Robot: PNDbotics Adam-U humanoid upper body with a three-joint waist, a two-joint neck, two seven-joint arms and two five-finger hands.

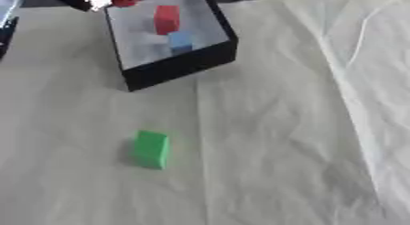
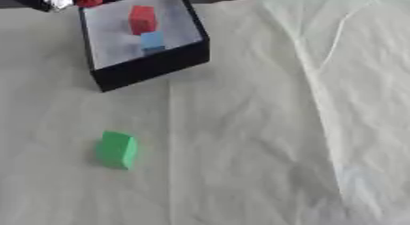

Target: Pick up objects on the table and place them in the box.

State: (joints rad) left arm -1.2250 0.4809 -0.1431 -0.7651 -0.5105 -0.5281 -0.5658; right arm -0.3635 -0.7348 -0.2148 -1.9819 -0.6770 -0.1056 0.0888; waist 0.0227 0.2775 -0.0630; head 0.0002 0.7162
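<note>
Green block point(image 1: 150, 149) being left on cloth, well short of box point(image 1: 180, 66). Gripper just being shown at top edge; finger state cannot be told. Risk: block being toppled by off-centre approach.

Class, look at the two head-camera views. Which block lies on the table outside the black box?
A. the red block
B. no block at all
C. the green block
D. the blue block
C: the green block stands alone on the white table cover, nearer the camera than the black box, while the red block and blue block sit inside the box.
</note>
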